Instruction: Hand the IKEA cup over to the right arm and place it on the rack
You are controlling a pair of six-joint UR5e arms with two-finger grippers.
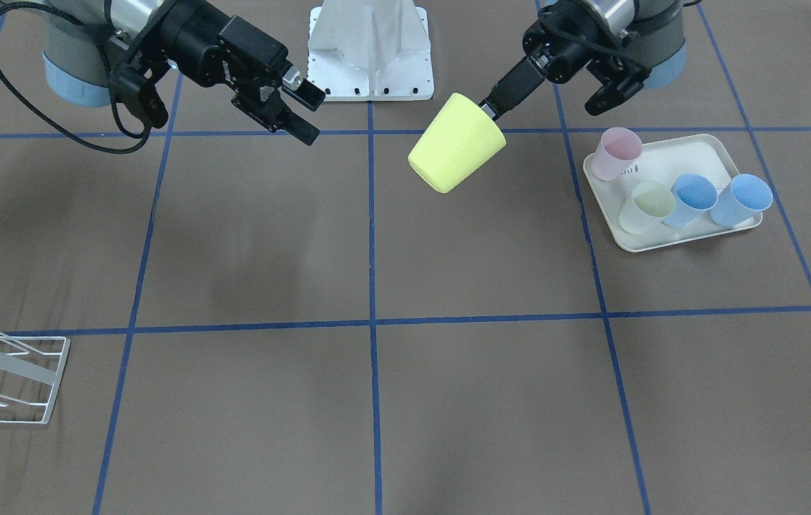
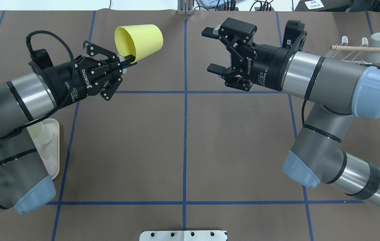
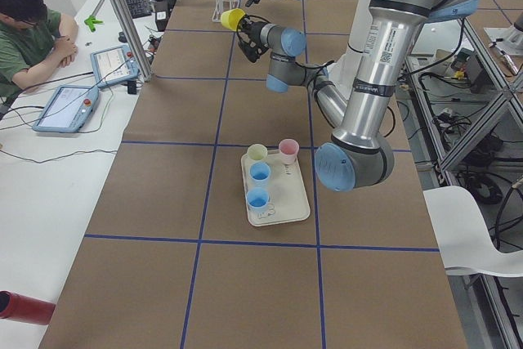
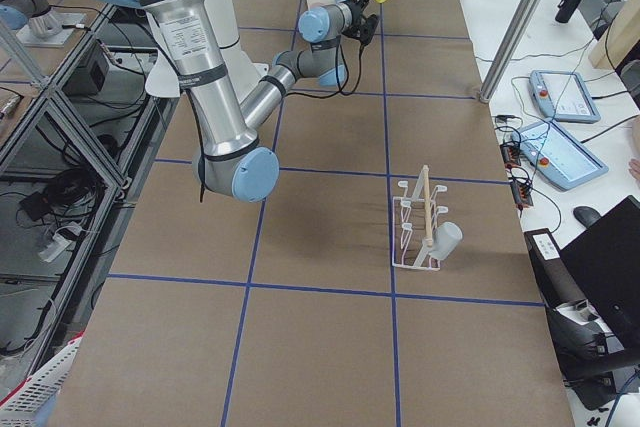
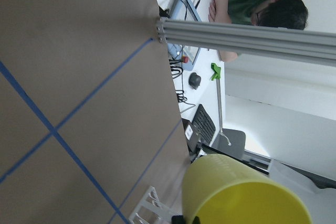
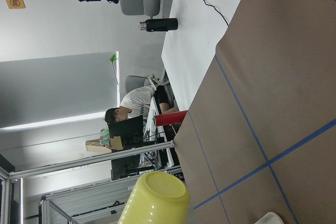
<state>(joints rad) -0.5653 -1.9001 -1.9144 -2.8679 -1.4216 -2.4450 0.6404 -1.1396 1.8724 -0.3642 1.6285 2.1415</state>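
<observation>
The IKEA cup [image 1: 457,144] is yellow and hangs tilted above the table, with my left gripper [image 1: 493,107] shut on its rim. From overhead, the cup [image 2: 139,38] has its mouth turned toward my left gripper [image 2: 128,60] and its base toward the right arm. My right gripper [image 2: 210,50] stands open a short way from the cup, with nothing between its fingers; it shows again as the right gripper [image 1: 302,107]. The right wrist view looks at the cup's base [image 6: 155,198]. The white wire rack [image 1: 5,372] stands at the table's far right side [image 2: 361,50].
A cream tray [image 1: 699,154] with several pastel cups sits near my left arm's base. A grey cup [image 4: 445,240] hangs on the rack. A white mounting plate [image 1: 370,50] lies at the table's robot-side edge. A person [image 3: 29,30] sits at a side desk.
</observation>
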